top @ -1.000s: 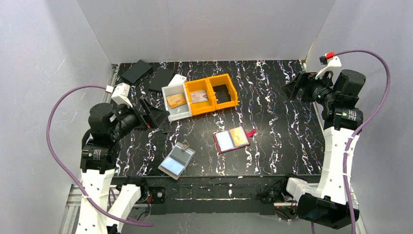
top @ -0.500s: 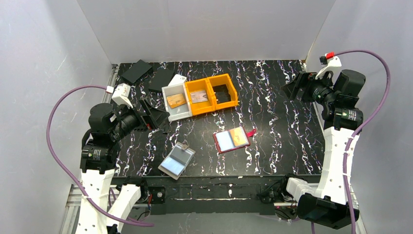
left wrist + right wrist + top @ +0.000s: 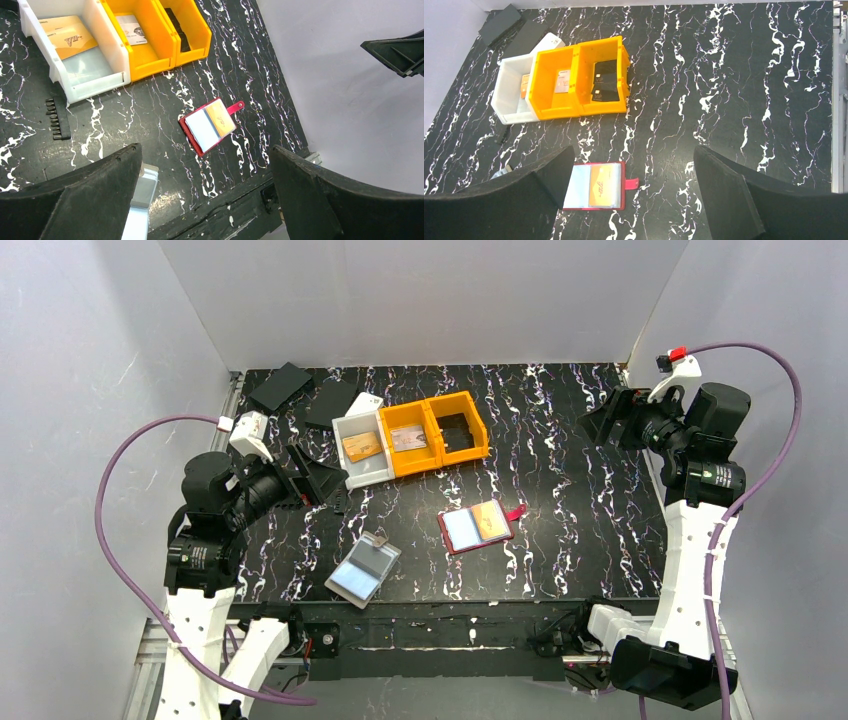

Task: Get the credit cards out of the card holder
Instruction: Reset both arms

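**Both grippers hanging open, card holder lying apart from them**

The red card holder (image 3: 477,527) is lying open on the table (image 3: 580,510), near the front middle. It is showing a pale card (image 3: 580,186) and an orange card (image 3: 602,186) in its sleeves. The left gripper (image 3: 316,480) is hovering at the left, fingers (image 3: 85,200) spread wide and gripping nothing. The right gripper (image 3: 603,421) is hanging at the far right, likewise spread and empty. Both are sitting well apart from the holder. Behind it, a white bin (image 3: 372,470) and two orange bins (image 3: 445,460) are holding cards.

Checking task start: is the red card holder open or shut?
Open: the red card holder lies spread flat, an orange card showing inside.
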`<state>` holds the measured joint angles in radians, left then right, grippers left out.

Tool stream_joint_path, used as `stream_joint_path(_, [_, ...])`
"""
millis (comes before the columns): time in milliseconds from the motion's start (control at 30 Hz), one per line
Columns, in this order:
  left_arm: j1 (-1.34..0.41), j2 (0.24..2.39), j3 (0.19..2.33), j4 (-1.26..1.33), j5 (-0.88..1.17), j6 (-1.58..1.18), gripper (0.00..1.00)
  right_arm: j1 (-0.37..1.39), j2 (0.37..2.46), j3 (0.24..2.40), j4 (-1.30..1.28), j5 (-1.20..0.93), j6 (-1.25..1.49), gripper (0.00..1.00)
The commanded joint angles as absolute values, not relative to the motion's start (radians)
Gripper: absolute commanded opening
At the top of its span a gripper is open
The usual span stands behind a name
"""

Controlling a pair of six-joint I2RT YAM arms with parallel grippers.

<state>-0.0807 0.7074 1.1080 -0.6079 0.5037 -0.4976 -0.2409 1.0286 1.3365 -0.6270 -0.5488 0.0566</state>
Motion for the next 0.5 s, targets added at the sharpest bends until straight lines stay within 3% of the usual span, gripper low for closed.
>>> stream_joint_path(0, [-0.075,0.703,1.136,-0.614,0.500,-0.482,0.98,-0.242,1.008,1.358,-0.605,-0.541,0.063,0.98])
stream_joint_path(467, [-0.076,0.703,1.134,-0.610,0.501,-0.482,0.98,-0.242,1.009,1.359,-0.604,-0.550,0.065,0.98])
